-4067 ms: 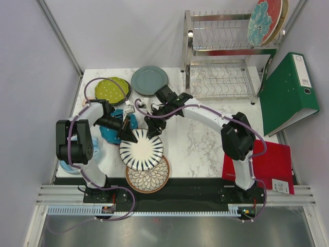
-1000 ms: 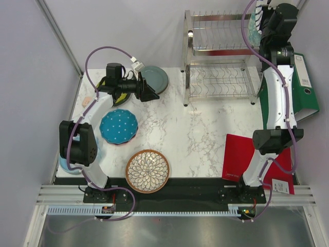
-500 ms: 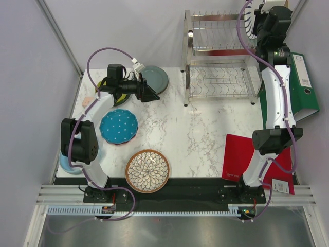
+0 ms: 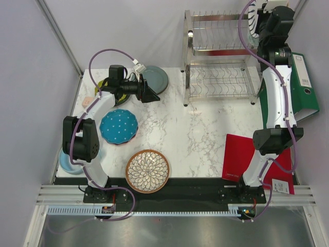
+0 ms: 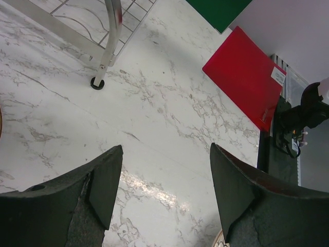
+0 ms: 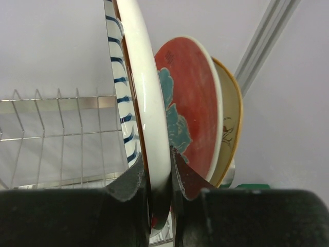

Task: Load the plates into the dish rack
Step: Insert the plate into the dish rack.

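Observation:
My right gripper [image 6: 158, 175] is shut on the rim of a white plate with dark stripes [image 6: 149, 92], held upright over the top tier of the dish rack [image 4: 218, 56]. Just behind it in the rack stand a red plate with a teal flower [image 6: 193, 98] and a tan plate [image 6: 232, 118]. From above, the striped plate [image 4: 249, 23] shows beside the right gripper [image 4: 259, 23]. My left gripper [image 4: 150, 92] is open and empty, well above the table next to a grey-blue plate [image 4: 158, 77]. A teal dotted plate [image 4: 119, 127], a brown petal-patterned plate [image 4: 147, 171] and a lime plate [image 4: 104, 88] lie flat.
A green binder [image 4: 288, 95] leans right of the rack, with a red folder [image 4: 241, 154] in front of it. A small pink cube [image 4: 88, 99] sits at the left edge. The rack's foot [image 5: 97, 82] shows ahead of the left gripper [image 5: 164, 154].
Since four seconds ago the striped plate has gone from the table's front middle up to the rack's top tier in my right gripper. The left gripper swung back beside the grey-blue plate.

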Controlling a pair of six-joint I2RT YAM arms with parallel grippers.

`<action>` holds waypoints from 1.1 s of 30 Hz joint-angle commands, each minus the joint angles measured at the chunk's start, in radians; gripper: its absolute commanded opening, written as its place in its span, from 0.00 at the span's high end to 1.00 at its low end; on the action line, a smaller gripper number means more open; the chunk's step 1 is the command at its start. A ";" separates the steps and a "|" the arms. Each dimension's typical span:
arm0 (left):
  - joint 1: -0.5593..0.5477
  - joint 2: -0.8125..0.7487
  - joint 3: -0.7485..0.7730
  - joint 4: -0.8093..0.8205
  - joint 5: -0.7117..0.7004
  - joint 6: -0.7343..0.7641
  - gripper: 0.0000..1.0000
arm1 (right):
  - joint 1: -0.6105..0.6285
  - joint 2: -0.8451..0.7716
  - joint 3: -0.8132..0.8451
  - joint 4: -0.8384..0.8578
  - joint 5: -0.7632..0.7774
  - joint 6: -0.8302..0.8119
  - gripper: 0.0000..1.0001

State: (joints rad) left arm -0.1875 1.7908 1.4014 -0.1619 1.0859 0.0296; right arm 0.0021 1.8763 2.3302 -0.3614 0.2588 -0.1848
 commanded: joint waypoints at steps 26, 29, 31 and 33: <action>-0.007 0.033 0.044 0.065 0.051 -0.082 0.25 | -0.014 -0.111 -0.078 0.118 0.014 -0.018 1.00; -0.007 0.035 0.044 0.067 0.051 -0.083 0.25 | -0.010 -0.095 -0.078 0.108 0.028 -0.019 1.00; -0.007 0.035 0.045 0.067 0.051 -0.085 0.25 | -0.010 -0.080 -0.074 0.104 0.034 -0.019 1.00; -0.007 0.035 0.047 0.065 0.049 -0.085 0.25 | -0.010 -0.069 -0.068 0.104 0.043 -0.027 1.00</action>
State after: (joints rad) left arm -0.1879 1.8233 1.4017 -0.1276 1.1038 -0.0269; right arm -0.0105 1.8454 2.2192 -0.3893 0.2687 -0.2104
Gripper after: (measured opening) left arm 0.755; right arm 0.212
